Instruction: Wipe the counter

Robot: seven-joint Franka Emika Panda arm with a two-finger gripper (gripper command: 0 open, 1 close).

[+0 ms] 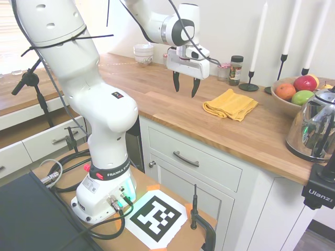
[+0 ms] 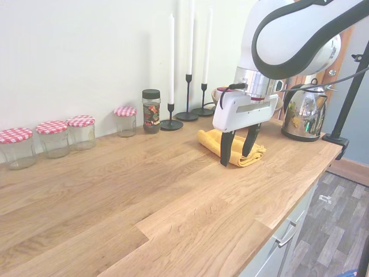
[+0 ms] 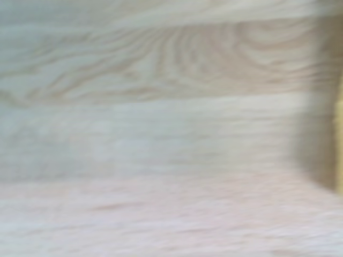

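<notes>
You have a folded yellow cloth (image 1: pixel 230 104) lying flat, near a wooden bowl of red, orange and green fruit (image 1: pixel 293 94). A shiny metal kettle (image 1: pixel 314 128) stands by the front edge. Along the wall you see three black candlesticks with tall white candles (image 2: pixel 171 69), a dark-lidded spice jar (image 2: pixel 151 111) and four glass jars with red-checked lids (image 2: pixel 55 138). Stacked white bowls (image 1: pixel 143 53) sit at the far end.

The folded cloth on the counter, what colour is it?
Yellow cloth, clearest in first exterior view.
</notes>
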